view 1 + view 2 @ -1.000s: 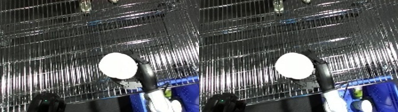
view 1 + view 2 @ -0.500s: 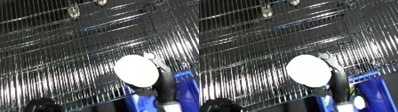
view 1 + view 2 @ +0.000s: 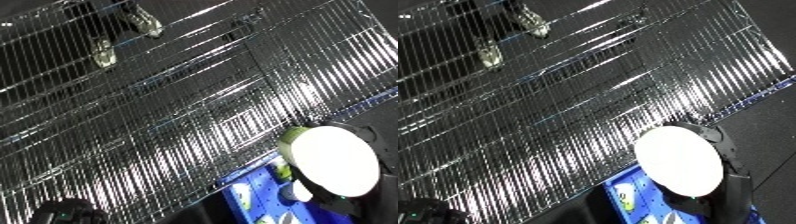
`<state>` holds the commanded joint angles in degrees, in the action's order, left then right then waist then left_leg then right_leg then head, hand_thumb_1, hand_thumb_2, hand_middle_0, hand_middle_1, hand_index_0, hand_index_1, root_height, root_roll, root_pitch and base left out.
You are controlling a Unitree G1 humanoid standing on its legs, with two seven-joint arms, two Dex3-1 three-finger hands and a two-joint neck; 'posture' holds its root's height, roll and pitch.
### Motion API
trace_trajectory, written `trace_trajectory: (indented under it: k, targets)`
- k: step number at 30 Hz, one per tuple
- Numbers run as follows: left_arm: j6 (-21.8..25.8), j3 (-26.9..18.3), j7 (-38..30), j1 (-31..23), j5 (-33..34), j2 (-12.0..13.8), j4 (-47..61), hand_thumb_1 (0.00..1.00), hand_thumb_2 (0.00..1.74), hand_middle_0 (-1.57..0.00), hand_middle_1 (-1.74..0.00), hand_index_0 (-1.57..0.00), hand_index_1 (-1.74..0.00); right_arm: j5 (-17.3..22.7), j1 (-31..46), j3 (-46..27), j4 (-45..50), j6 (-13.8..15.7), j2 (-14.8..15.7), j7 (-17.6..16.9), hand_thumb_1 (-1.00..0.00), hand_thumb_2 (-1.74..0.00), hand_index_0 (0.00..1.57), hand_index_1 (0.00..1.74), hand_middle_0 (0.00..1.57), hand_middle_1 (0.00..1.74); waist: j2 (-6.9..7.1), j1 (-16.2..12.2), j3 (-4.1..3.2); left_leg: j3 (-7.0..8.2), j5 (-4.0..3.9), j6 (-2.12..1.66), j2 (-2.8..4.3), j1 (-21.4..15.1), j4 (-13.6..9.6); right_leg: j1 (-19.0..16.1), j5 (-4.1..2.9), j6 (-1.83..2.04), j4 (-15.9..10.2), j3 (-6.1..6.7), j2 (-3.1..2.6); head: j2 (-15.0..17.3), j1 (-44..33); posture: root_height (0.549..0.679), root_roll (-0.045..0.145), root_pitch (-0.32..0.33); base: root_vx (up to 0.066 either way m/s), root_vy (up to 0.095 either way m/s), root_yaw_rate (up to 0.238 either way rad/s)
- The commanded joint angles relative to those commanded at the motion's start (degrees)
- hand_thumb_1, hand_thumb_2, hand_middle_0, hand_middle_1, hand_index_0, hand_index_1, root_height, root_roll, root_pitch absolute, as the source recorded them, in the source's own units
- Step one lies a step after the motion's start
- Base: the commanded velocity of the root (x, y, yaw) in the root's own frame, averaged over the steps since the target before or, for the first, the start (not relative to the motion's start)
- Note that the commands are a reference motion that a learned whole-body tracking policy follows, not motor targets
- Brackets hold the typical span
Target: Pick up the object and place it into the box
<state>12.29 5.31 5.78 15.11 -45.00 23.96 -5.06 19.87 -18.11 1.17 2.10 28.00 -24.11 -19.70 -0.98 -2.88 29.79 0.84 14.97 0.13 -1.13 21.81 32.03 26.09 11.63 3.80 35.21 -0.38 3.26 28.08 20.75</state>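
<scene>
The right hand (image 3: 720,150) rises from the lower right, its black fingers curled round the back edge of a white round object (image 3: 678,161) whose flat face is turned to the camera. Directly below the hand and object lies the blue bin (image 3: 631,192), and a wire shelf (image 3: 576,100) slopes behind and above them. The left eye view alone shows a pale green rim on the object's left edge.

right hand (image 3: 722,150): black, rounded casing (mostly hidden) | glossy highlights along its dark edge
</scene>
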Motion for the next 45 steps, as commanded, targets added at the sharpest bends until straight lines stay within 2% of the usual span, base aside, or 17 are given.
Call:
trace_trajectory:
  k: [3, 7, 14, 22, 29, 36, 45]
  targets:
    - [-0.8, -1.0, 0.6, -1.1, -0.7, 0.2, 0.2, 1.0, 1.74, -1.57, -1.74, -1.57, -1.74, 1.3, 2.3, -2.1, -0.4, 0.1, -0.2, -0.6, -0.7, -1.22, 1.1, 1.22, 1.1, 1.22, -0.4, -1.3, -0.16, 0.89, 0.76, 0.0, 0.14, -1.7, 0.1, -1.6, 0.0, -0.08, -0.8, 0.78, 0.22, 1.9, 2.4, 0.657, 0.048, 0.07, 0.052, 0.066, -0.261]
    - [-0.6, -1.1, 0.5, -2.5, -1.3, -0.5, 0.1, 1.0, 1.74, -1.57, -1.74, -1.57, -1.74, 3.8, 5.5, -5.1, -2.3, 0.3, -0.9, -1.0, -0.7, -1.22, 1.1, 1.22, 1.1, 1.22, -1.28, -3.1, -0.64, 2.17, 1.31, -0.14, 0.0, -3.7, -0.3, -3.2, -0.03, -0.2, -2.0, 1.93, 0.46, 4.2, 4.3, 0.659, 0.057, 0.056, 0.057, 0.104, -0.219]
    - [1.0, 0.1, -0.1, -3.5, -3.0, -2.4, -1.2, 1.0, 1.74, -1.57, -1.74, -1.57, -1.74, 9.0, 9.6, -7.9, -8.8, 1.8, -3.0, -0.2, -0.7, -1.22, 1.1, 1.22, 1.1, 1.22, -3.37, -5.6, -1.42, 4.16, 1.71, -0.41, -0.39, -6.5, -1.6, -4.7, -0.21, -0.23, -4.1, 3.63, 0.77, 8.7, 13.8, 0.662, 0.072, 0.045, 0.045, 0.11, -0.148]
    - [1.7, 1.0, -0.8, -4.1, -4.3, -3.6, -1.5, 1.0, 1.74, -1.57, -1.74, -1.57, -1.74, 12.6, 10.9, -10.6, -16.6, 3.9, -5.4, 0.8, -0.7, -1.22, 1.1, 1.22, 1.1, 1.22, -4.97, -7.3, -1.51, 4.83, 2.19, -0.62, -0.69, -8.5, -2.1, -5.9, 0.2, -0.43, -4.5, 4.65, 0.75, 10.3, 22.1, 0.663, 0.084, 0.032, 0.042, 0.066, -0.069]
    - [1.6, 1.9, -0.6, -4.1, -5.2, -3.8, -1.6, 1.0, 1.74, -1.57, -1.74, -1.57, -1.74, 15.6, 11.2, -11.8, -21.2, 4.9, -7.2, 1.9, -0.35, -0.61, 0.55, 0.61, 0.55, 0.61, -6.03, -7.5, -1.79, 4.58, 1.97, -0.68, -1.31, -9.5, -3.1, -6.2, 0.62, -0.66, -4.3, 5.06, 0.56, 9.6, 26.0, 0.664, 0.09, 0.03, 0.025, 0.023, 0.019]
    - [1.5, 2.2, -0.4, -4.0, -5.8, -3.8, -1.7, 1.0, 1.74, -1.57, -1.74, -1.57, -1.74, 16.0, 11.1, -12.2, -22.9, 5.3, -7.9, 1.5, 0.0, 0.0, 0.0, 0.0, 0.0, 0.0, -6.47, -7.5, -1.93, 4.37, 1.69, -0.75, -1.59, -9.6, -3.4, -6.1, 0.6, -0.77, -4.3, 5.1, 0.54, 9.5, 26.6, 0.664, 0.093, 0.033, 0.004, 0.004, 0.02]
    - [1.6, 2.2, -0.4, -4.0, -5.8, -3.8, -1.8, 1.0, 1.74, -1.57, -1.74, -1.57, -1.74, 16.0, 11.2, -12.3, -23.3, 5.3, -8.0, 1.4, 0.0, 0.0, 0.0, 0.0, 0.0, 0.0, -6.49, -7.5, -1.93, 4.32, 1.58, -0.76, -1.61, -9.5, -3.5, -6.0, 0.62, -0.78, -4.3, 5.12, 0.48, 8.7, 27.0, 0.664, 0.093, 0.033, 0.001, 0.0, 0.002]
